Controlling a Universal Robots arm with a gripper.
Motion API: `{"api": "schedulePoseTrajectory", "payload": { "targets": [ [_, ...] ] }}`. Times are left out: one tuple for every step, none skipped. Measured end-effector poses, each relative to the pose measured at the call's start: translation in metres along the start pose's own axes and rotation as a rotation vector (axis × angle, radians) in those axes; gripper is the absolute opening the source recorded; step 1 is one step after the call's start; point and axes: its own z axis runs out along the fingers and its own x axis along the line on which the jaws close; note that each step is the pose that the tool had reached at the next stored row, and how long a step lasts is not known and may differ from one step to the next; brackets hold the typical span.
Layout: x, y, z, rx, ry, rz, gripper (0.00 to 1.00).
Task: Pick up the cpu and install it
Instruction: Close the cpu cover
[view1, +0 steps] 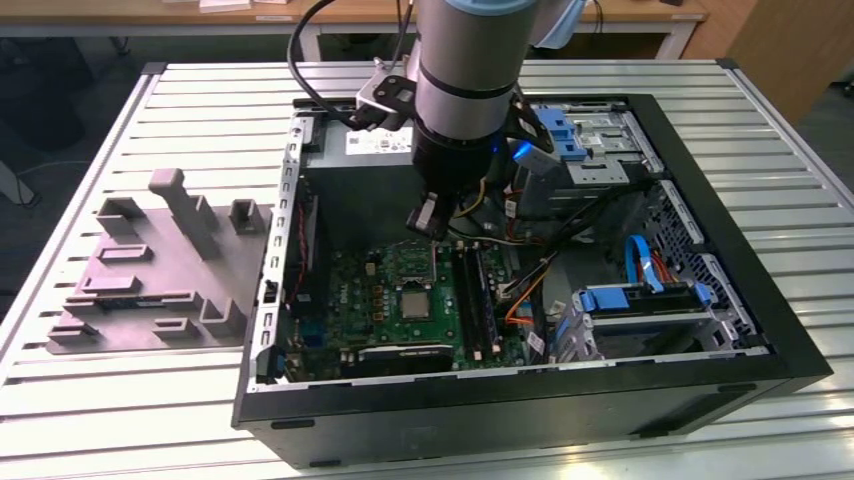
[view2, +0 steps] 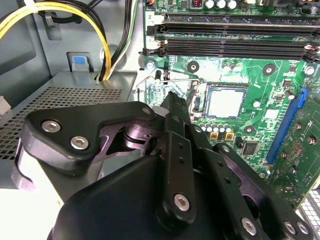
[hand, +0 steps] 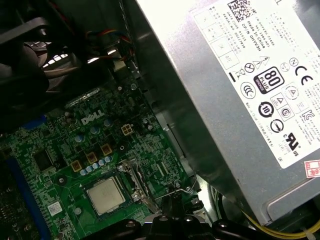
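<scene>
Exterior view: the open computer case (view1: 747, 330) lies on the table (view1: 160, 400) and contains the motherboard (view1: 387, 300). The cpu (view1: 418, 305) sits in its socket. The pincer (view2: 172, 102), fingers together, hangs above the board, near the cpu.

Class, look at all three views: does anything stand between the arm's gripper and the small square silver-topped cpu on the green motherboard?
Yes, the socket's open metal load plate and its lever do. The small square silver-topped cpu lies flat in its socket on the green motherboard, its top bare in both wrist views. The gripper hangs above the board beside the socket, with the load plate and lever between it and the cpu.
</scene>
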Motion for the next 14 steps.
{"api": "schedulePoseTrajectory", "payload": {
  "targets": [
    [0.0000, 0.0000, 0.0000, 0.0000, -0.0001, 0.000, 0.11],
    [0.0003, -0.0002, 0.0000, 0.0000, 0.0000, 0.000, 0.11],
    [0.0007, -0.0004, 0.0000, 0.0000, 0.0000, 0.000, 0.11],
    [0.0011, -0.0006, -0.0001, 0.0000, 0.0000, 0.000, 0.11],
    [0.0015, -0.0009, -0.0001, 0.0000, 0.0001, 0.000, 0.11],
    [0.0020, -0.0011, -0.0002, 0.0000, 0.0001, 0.000, 0.11],
    [0.0025, -0.0014, -0.0002, 0.0000, 0.0001, 0.000, 0.11],
    [0.0029, -0.0016, -0.0003, 0.0000, 0.0001, 0.000, 0.11],
    [0.0033, -0.0018, -0.0002, 0.0000, 0.0000, 0.000, 0.11],
    [0.0035, -0.0019, -0.0003, 0.0000, 0.0000, 0.000, 0.11],
    [0.0035, -0.0019, -0.0003, 0.0000, 0.0000, 0.000, 0.11],
    [0.0034, -0.0019, -0.0003, 0.0000, 0.0000, 0.000, 0.11],
    [0.0035, -0.0019, -0.0003, 0.0000, 0.0000, 0.000, 0.11],
    [0.0035, -0.0019, -0.0003, 0.0000, 0.0001, -0.001, 0.11]
  ]
}}
